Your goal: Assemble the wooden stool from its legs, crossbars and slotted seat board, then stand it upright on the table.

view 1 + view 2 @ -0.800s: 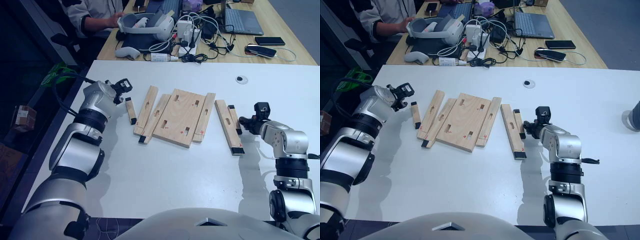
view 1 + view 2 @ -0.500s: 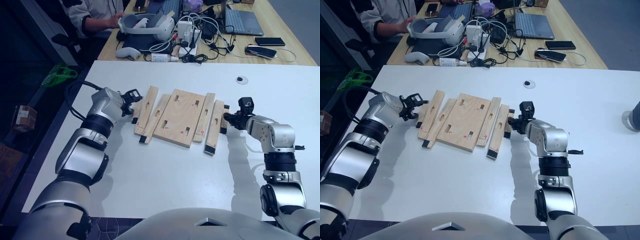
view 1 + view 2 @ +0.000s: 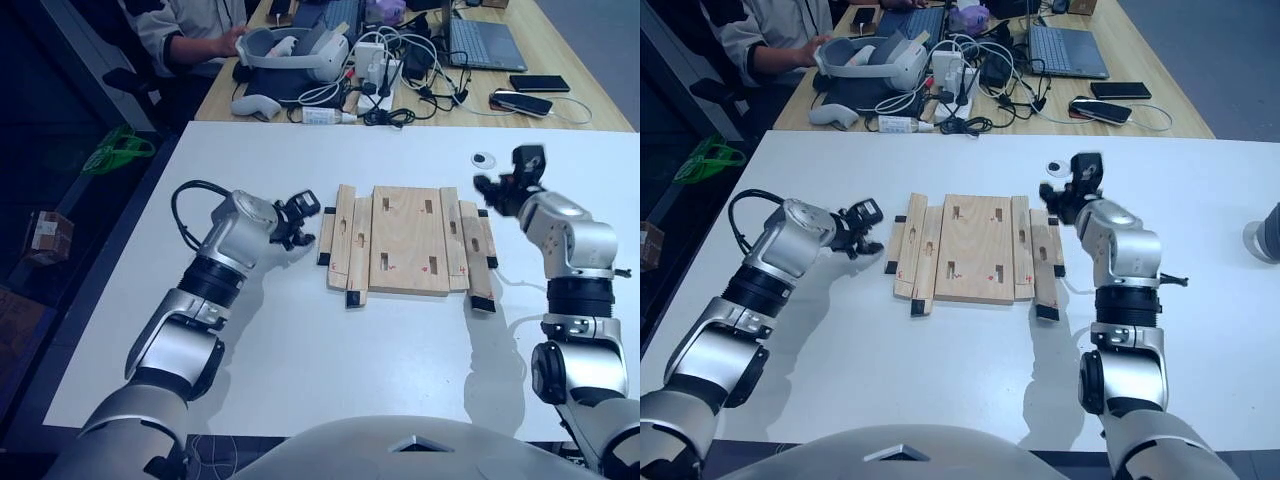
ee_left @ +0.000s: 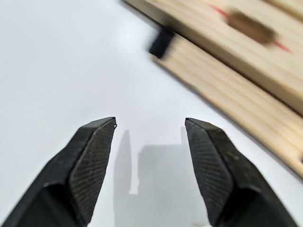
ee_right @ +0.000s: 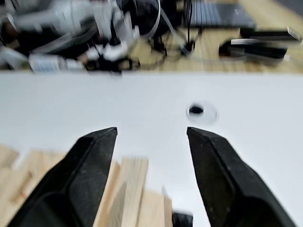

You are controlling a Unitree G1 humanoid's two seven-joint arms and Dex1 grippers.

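Note:
The slotted seat board (image 3: 405, 240) lies flat in the middle of the white table (image 3: 300, 370). Three wooden bars (image 3: 338, 225) (image 3: 358, 250) lie side by side along its left edge, and three more (image 3: 455, 238) (image 3: 482, 255) along its right edge. My left gripper (image 3: 305, 215) is low over the table just left of the leftmost bar, open and holding nothing; the left wrist view shows its fingers (image 4: 92, 165) apart with the bars (image 4: 246, 52) beyond them. My right gripper (image 3: 505, 185) is behind the right-hand bars, open and holding nothing, with bar ends (image 5: 128, 189) under it.
A small round disc (image 3: 485, 158) lies on the table just behind my right gripper. A wooden desk (image 3: 560, 60) with a laptop, cables, phones and a headset stands behind the table, and a person sits there. A grey object (image 3: 1265, 235) is at the table's right edge.
Board and bars have been pushed from a loose, skewed spread into one tight, squared row. My left gripper moved right up to the row; my right gripper swept left, then went back behind the bars.

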